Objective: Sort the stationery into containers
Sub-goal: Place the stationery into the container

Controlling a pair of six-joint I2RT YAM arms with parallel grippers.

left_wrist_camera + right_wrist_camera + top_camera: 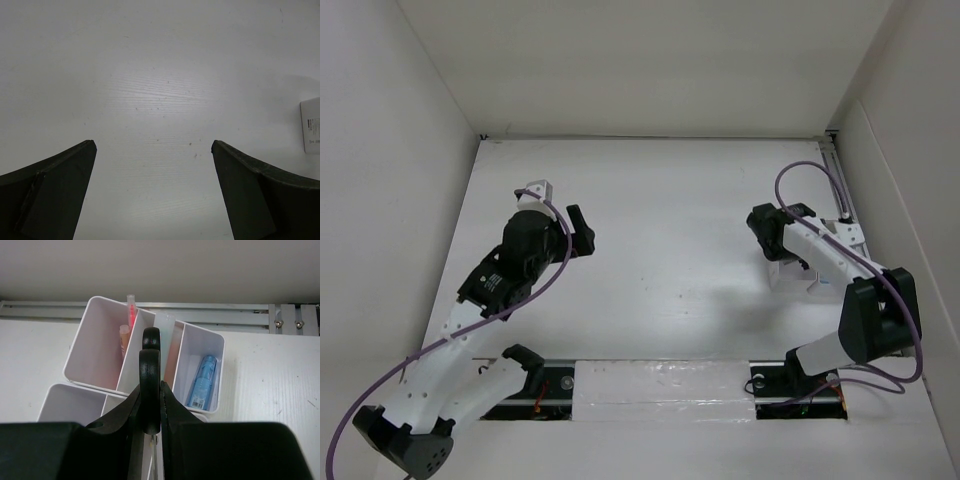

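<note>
Black-handled scissors [149,371] stand with handle loops up and blades down over the containers [95,340], a cluster of white bins. My right gripper [151,387] is shut on the lower handle loop. A blue-capped glue bottle [202,380] lies in the right bin. Orange-red pens [131,317] lean in the back left bin. From above, the right gripper [765,225] and its arm hide most of the containers [787,277]. My left gripper [582,228] hangs open over bare table at the left, nothing between its fingers [60,190]; one container corner [311,125] shows at the right edge of its view.
An aluminium rail [210,315] runs behind the bins along the table's right side [840,190]. White walls close in the table at the back, left and right. A clear taped strip [660,385] lies between the arm bases at the near edge.
</note>
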